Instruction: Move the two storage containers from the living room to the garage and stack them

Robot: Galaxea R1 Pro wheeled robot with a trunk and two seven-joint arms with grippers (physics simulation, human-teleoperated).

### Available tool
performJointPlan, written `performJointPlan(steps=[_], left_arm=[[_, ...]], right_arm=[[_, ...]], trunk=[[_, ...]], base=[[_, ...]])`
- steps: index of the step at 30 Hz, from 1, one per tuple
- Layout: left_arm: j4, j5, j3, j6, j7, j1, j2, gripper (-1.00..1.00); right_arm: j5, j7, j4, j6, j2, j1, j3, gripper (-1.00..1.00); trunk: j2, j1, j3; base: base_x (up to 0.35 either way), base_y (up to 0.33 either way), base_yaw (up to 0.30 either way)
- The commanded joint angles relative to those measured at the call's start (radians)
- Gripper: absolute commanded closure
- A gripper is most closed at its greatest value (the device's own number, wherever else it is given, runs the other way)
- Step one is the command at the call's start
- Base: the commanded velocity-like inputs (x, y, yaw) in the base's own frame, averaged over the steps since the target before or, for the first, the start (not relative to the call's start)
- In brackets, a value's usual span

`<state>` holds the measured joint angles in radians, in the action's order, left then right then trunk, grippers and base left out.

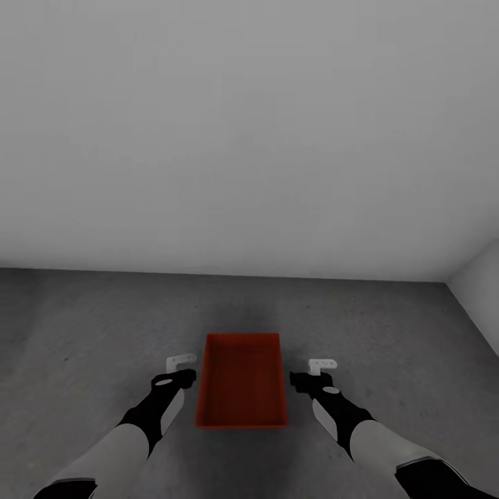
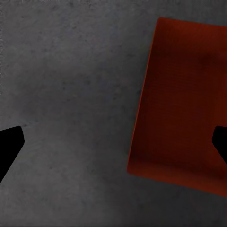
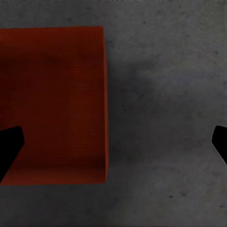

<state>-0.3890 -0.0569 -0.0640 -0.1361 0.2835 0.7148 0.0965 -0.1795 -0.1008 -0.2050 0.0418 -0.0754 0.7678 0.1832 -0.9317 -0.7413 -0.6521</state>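
Grey concrete floor (image 1: 104,326) carried one red bin (image 1: 242,381), lying between the left gripper (image 1: 181,369) and right gripper (image 1: 320,373). Both grippers were spread apart and empty, above its long sides. Stacking the second bin crookedly could leave it tilted.

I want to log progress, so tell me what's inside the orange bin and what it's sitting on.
The storage container sits on the dark grey concrete floor. Inside, only its own bare flat bottom shows. The floor directly beneath is covered by it.
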Motion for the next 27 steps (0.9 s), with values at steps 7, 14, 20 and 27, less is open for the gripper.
performJointPlan(steps=[7, 14, 20, 27], left_arm=[[-0.002, -0.006, -0.003, -0.005, 0.002, 0.0, 0.001, -1.0], [-0.002, -0.006, -0.003, -0.005, 0.002, 0.0, 0.002, -1.0], [-0.002, -0.006, -0.003, -0.005, 0.002, 0.0, 0.002, -1.0], [-0.002, -0.006, -0.003, -0.005, 0.002, 0.0, 0.002, -1.0]], right_arm=[[-0.011, -0.004, 0.001, 0.003, 0.0, 0.001, 0.009, -1.0], [-0.011, -0.004, 0.001, 0.004, 0.0, 0.001, 0.009, -1.0], [-0.011, -0.004, 0.001, 0.004, 0.0, 0.001, 0.009, -1.0], [-0.011, -0.004, 0.001, 0.003, 0.0, 0.001, 0.009, -1.0]], trunk=[[0.049, 0.027, 0.021], [0.098, 0.054, 0.043], [0.14, 0.077, 0.062], [0.189, 0.104, 0.084]], base=[[0.0, 0.0, 0.0], [0.0, 0.0, 0.0], [0.0, 0.0, 0.0], [0.0, 0.0, 0.0]])
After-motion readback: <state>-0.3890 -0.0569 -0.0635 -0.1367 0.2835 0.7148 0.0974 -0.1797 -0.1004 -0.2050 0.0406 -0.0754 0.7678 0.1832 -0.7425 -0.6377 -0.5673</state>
